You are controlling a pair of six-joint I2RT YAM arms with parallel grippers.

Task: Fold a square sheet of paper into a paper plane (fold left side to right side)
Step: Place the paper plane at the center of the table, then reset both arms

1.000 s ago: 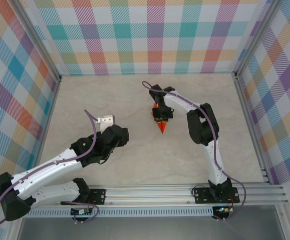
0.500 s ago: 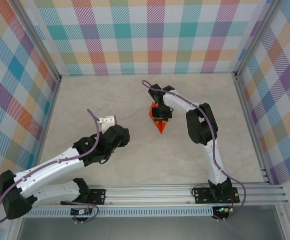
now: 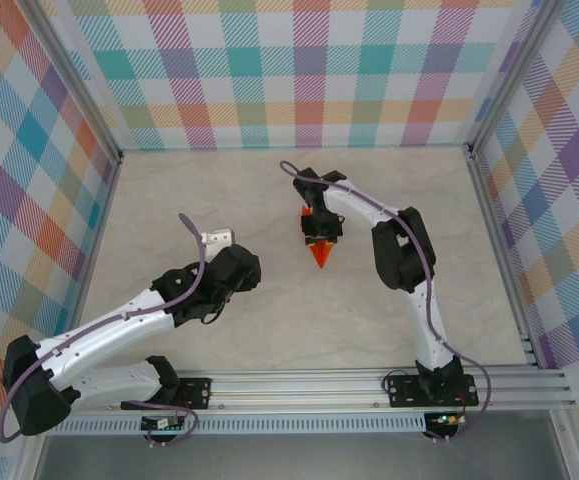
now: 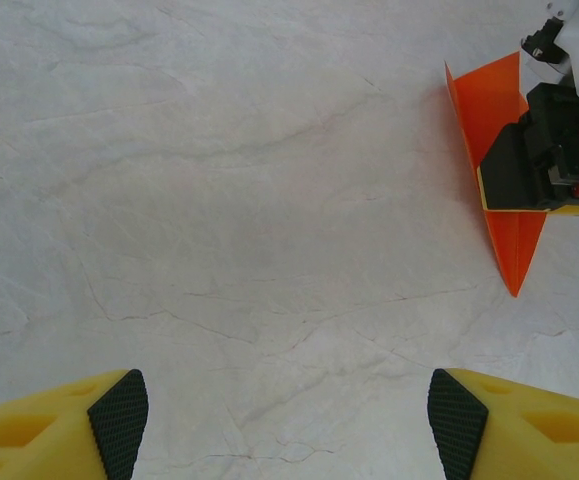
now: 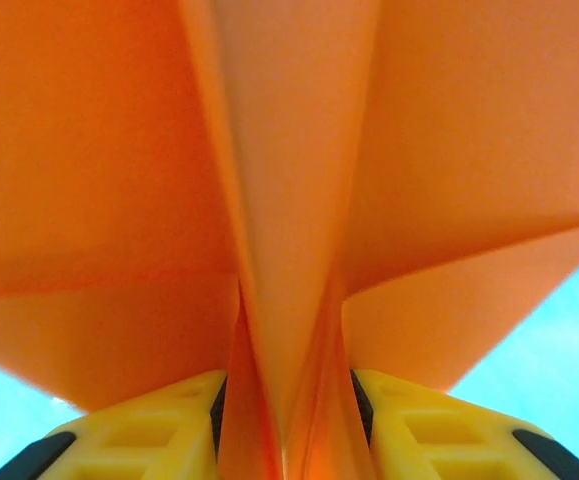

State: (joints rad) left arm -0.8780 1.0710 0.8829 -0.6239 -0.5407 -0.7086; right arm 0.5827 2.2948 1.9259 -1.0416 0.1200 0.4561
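While your right gripper point(image 5: 287, 405) opens to release the narrow bright-orange paper dart point(image 3: 321, 257) — tip aimed nearward — your left gripper point(image 4: 289, 415) sits spread wide, well apart.

The paper plane point(image 3: 320, 254) is a small, narrow dart of bright orange paper. It lies on the pale marbled surface point(image 3: 199, 190), a little beyond the middle and slightly right of centre. Its sharp nose points toward the near edge and its wider tail points away. In the left wrist view it point(image 4: 514, 245) reads as a long, slim triangle tapering to a clean point. The right end effector point(image 3: 321, 232) covers its middle. Close up, in the right wrist view, the paper point(image 5: 289, 180) spreads into two broad flaps on either side of a raised centre fold. That fold stands between the two fingers, the paper touching both pads.
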